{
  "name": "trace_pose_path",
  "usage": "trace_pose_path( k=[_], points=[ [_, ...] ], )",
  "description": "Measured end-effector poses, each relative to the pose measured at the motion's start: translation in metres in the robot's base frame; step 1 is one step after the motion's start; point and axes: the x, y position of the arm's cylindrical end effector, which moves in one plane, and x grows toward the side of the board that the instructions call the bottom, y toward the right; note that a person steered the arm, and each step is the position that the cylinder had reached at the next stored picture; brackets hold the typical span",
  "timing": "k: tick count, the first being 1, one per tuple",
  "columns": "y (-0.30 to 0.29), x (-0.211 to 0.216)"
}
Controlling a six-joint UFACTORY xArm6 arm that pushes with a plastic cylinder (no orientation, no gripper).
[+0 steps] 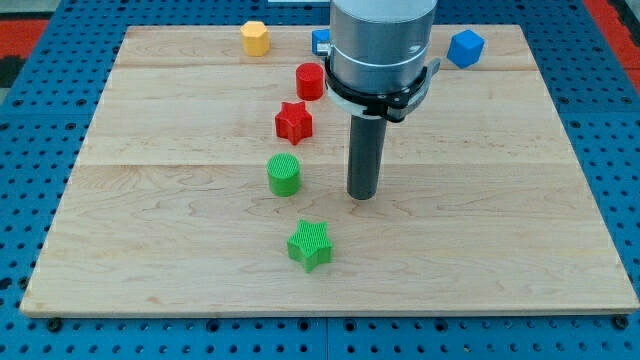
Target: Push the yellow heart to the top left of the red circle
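The red circle [309, 80] stands near the view's top centre. A yellow block [256, 38] sits at the view's top, up and to the left of the red circle; it looks hexagonal, and no yellow heart shows. My tip [362, 196] rests on the board in the middle, below and right of the red circle and to the right of the green circle [284, 174]. It touches no block. The arm's grey body [381, 45] hides part of the board's top centre.
A red star [293, 121] lies just below the red circle. A green star [310, 244] sits toward the view's bottom. A blue block [465, 47] is at the top right. Another blue block [320, 41] peeks from behind the arm.
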Motion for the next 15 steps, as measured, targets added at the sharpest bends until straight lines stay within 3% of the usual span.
trace_pose_path(
  k=[5,6,7,8,10,11,13,15],
  points=[
    [-0.010,-0.004],
    [-0.017,-0.050],
    [-0.059,-0.051],
    [-0.108,-0.036],
    [-0.098,0.030],
    [-0.067,-0.037],
    [0.085,-0.146],
    [0.079,-0.236]
  ],
)
